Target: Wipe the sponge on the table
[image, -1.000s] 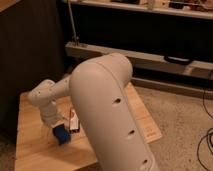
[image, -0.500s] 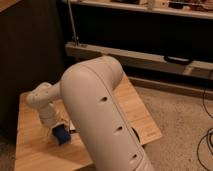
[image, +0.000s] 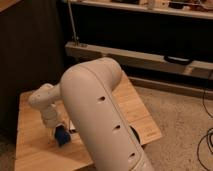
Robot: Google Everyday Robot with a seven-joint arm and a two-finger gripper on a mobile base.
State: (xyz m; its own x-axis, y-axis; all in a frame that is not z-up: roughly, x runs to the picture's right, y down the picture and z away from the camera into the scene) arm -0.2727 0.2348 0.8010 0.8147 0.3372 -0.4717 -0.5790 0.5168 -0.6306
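Blue sponge (image: 62, 136) was seen near-left on the counter (image: 30, 150), just beneath the gripper (image: 56, 129), whose state could not be told; judged soft and light, best pinched mid-sides.

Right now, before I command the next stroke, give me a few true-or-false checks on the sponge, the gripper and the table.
1. The sponge is dark blue. True.
2. The gripper hangs past the table's right edge. False: it is low over the left part of the table, right at the sponge.
3. The table is made of light wooden planks. True.
4. The sponge lies on the floor. False: it is down at the tabletop, by the gripper.
5. The arm hides part of the table. True.
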